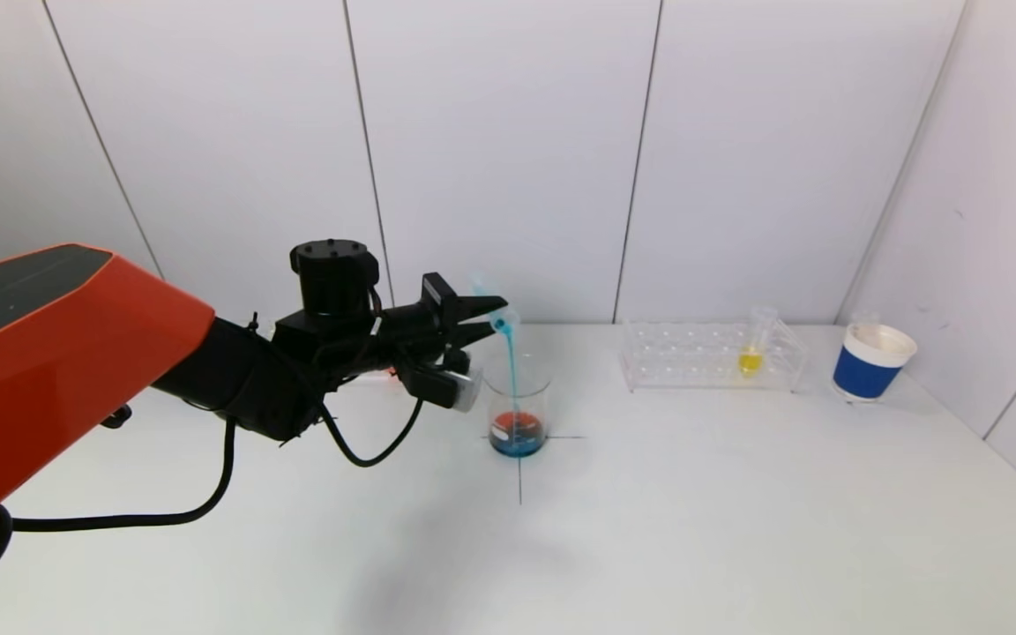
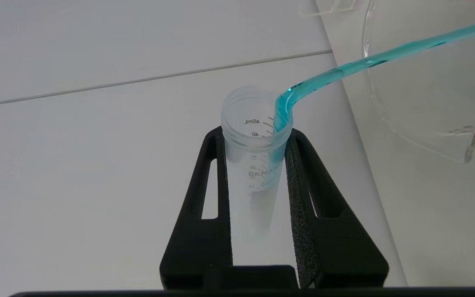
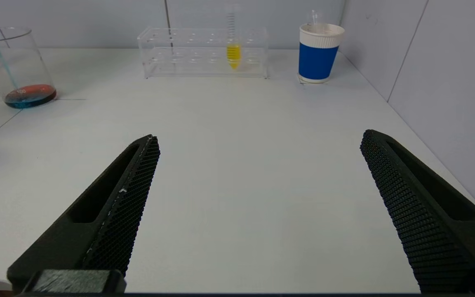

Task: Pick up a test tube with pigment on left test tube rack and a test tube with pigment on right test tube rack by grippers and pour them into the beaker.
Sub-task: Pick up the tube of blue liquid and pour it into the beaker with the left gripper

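White table [image 1: 737,494]: left claw [image 1: 492,319] clamps tipped test tube [image 2: 258,140], seemingly above beaker [image 1: 518,410].

White table [image 1: 693,529] carried beaker [image 1: 518,414] at crossed lines, clear rack [image 1: 709,357] holding yellow tube, blue cup [image 1: 870,363] beside rack.

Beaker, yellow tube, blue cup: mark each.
beaker [image 1: 517,388], head view, glass wall above the liquid
yellow tube [image 3: 233,53], right wrist view, yellow pigment
blue cup [image 1: 865,370], head view, blue band
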Available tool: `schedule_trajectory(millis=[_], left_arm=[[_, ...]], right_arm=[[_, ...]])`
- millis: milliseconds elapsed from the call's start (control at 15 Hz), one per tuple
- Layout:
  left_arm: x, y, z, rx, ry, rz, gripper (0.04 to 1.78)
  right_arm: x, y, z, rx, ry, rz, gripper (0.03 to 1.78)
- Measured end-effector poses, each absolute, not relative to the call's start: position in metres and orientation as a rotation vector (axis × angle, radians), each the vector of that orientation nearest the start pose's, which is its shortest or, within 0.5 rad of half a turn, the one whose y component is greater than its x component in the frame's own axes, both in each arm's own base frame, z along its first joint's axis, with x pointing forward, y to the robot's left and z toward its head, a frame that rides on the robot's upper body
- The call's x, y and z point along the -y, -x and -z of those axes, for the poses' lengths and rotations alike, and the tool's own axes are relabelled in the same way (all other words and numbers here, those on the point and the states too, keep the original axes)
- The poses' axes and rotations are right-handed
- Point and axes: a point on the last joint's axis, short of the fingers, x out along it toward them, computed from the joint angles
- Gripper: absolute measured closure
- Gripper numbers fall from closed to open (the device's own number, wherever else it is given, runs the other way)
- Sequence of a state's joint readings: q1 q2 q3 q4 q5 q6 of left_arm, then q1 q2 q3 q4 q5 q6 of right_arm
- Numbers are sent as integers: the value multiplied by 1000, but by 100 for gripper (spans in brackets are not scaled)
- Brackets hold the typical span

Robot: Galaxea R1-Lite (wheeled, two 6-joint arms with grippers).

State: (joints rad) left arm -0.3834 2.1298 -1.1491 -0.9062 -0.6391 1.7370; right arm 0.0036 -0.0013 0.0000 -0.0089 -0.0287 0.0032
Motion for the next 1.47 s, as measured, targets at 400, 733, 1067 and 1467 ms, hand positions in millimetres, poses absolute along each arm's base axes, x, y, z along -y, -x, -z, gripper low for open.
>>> schedule_trajectory(millis=[400, 733, 1067, 1467], left_arm=[[169, -382, -147, 833, -1598, 803, 140], [172, -382, -150, 853, -1643, 804, 140], [174, -383, -153, 866, -1684, 795, 140], [176, -381, -157, 875, -1730, 773, 140]], right_arm=[[1, 23, -76, 10, -3, 25, 4], [1, 23, -76, 10, -3, 25, 4], [1, 23, -76, 10, -3, 26, 4], [1, 23, -76, 10, -3, 26, 4]])
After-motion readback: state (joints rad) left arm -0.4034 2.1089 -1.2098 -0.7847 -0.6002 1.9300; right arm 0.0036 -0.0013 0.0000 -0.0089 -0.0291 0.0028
